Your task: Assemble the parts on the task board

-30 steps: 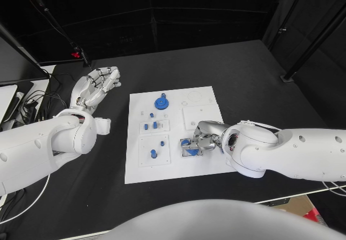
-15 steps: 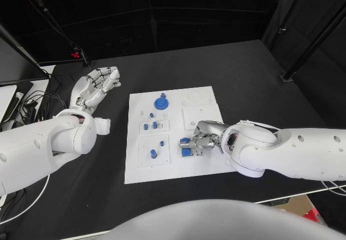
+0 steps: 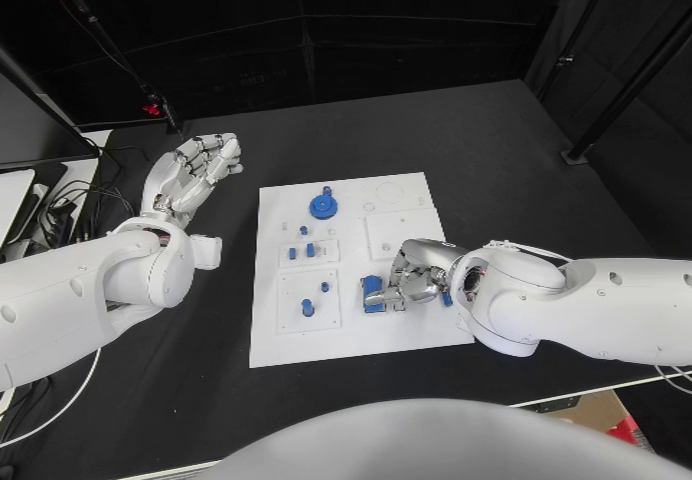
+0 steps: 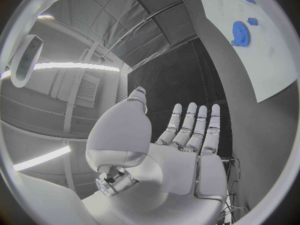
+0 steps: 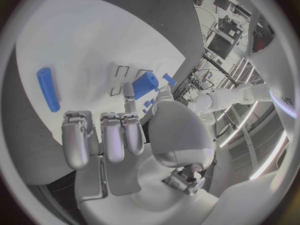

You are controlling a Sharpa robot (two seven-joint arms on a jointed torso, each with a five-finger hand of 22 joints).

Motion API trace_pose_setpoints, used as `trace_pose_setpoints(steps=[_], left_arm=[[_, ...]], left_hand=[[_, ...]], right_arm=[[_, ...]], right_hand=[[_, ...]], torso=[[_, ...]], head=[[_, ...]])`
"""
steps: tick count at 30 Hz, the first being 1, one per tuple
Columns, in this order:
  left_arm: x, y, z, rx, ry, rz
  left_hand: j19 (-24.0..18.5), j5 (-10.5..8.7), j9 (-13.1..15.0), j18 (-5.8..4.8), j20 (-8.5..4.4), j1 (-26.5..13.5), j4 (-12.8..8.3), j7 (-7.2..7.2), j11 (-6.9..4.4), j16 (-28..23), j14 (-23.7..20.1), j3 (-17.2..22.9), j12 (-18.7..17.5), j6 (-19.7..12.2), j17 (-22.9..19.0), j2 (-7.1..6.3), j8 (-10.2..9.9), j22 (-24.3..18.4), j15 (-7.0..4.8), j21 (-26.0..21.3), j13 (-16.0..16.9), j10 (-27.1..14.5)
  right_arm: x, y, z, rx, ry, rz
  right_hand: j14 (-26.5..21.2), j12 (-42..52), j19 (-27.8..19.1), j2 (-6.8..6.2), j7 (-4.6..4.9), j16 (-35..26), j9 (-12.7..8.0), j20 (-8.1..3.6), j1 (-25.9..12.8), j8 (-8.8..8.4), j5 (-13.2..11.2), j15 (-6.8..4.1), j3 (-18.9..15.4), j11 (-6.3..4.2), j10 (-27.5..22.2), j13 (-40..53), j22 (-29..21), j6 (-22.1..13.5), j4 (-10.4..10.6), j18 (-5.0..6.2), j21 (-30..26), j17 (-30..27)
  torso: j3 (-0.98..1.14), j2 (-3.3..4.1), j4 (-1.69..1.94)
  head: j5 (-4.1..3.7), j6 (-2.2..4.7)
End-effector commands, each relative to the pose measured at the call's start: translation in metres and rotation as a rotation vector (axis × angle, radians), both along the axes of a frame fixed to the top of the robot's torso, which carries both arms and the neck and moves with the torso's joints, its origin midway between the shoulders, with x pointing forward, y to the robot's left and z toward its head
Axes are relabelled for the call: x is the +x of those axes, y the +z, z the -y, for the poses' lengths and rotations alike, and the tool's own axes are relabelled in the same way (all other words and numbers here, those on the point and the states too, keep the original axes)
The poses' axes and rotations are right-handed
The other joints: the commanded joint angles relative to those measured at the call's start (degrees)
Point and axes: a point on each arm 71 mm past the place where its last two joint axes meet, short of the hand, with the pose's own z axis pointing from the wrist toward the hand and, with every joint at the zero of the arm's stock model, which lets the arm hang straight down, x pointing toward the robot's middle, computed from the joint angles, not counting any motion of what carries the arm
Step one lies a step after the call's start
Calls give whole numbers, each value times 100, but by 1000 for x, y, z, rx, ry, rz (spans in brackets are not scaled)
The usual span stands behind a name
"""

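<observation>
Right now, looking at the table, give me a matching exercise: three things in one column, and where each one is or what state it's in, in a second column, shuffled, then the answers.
Things:
1. left hand
2. right hand
3. blue gear

Place or state:
A. lying flat on the task board, near its far end
B. off the board, over the black table, holding nothing, fingers straight
C. over the board's right side, pinching a blue cylindrical part

Pairs: 1-B, 2-C, 3-A
</observation>
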Motion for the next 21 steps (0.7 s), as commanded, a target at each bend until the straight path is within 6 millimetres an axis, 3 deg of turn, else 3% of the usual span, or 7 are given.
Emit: trace_pose_setpoints(steps=[1,4,8,14,19,21], left_arm=[[-2,8,1,-32,-22,101],[-2,8,1,-32,-22,99],[-2,7,1,-32,-22,98],[-2,7,1,-32,-22,97],[-2,7,0,-32,-20,96],[-2,6,0,-32,-20,96]], left_hand=[[-22,21,-5,-90,-3,5,-5,861,-8,39,-42,26,39,-39,-5,54,26,-4,-16,-35,-9,-40],[-24,34,-8,-90,-3,9,-5,861,-8,46,-43,25,47,-41,-14,61,32,-6,-16,-34,-14,-43],[-24,34,-8,-90,-3,9,-5,861,-8,46,-43,25,47,-41,-14,61,32,-6,-16,-34,-14,-43],[-24,34,-8,-90,-3,9,-5,861,-8,46,-43,25,47,-41,-14,61,32,-6,-16,-34,-14,-43],[-24,34,-8,-90,-3,9,-5,861,-8,46,-43,25,47,-41,-14,61,32,-6,-16,-34,-14,-43],[-24,34,-8,-90,-3,9,-5,861,-8,46,-43,25,47,-41,-14,61,32,-6,-16,-34,-14,-43]], right_arm=[[-2,3,-2,18,28,22],[-4,4,-2,18,36,19],[-5,4,-3,16,42,15],[-3,3,-5,11,38,12],[-3,2,-7,8,36,8],[-3,2,-8,5,37,7]], right_hand=[[596,15,604,-379,-50,14,113,-89,-47,130,-10,-72,256,-94,596,1508,1506,136,-4,-42,19,1510],[596,15,604,-556,-112,14,248,-143,-111,271,-10,-125,403,-149,596,1508,1506,187,-1,-42,19,1510],[596,15,604,-530,-154,14,386,-185,-105,404,-7,-166,475,-192,596,1508,1506,192,-4,-42,19,1510],[596,15,604,-139,-184,14,581,-224,128,549,-1,-201,695,-224,596,1508,1506,90,-37,-42,19,1510],[596,15,604,220,-224,14,787,-256,777,692,7,-232,888,-256,596,1508,1506,-24,-123,-42,19,1510],[596,15,604,299,-234,14,864,-262,989,741,22,-236,922,-269,596,1508,1506,-68,-139,-42,19,1510]], torso=[[-1,-2,-5],[-1,-3,-1],[0,-6,1],[2,-4,7],[-1,-2,2],[-2,-1,2]], head=[[-7,0],[-13,0],[-22,0],[-21,0],[-20,0],[-21,0]])
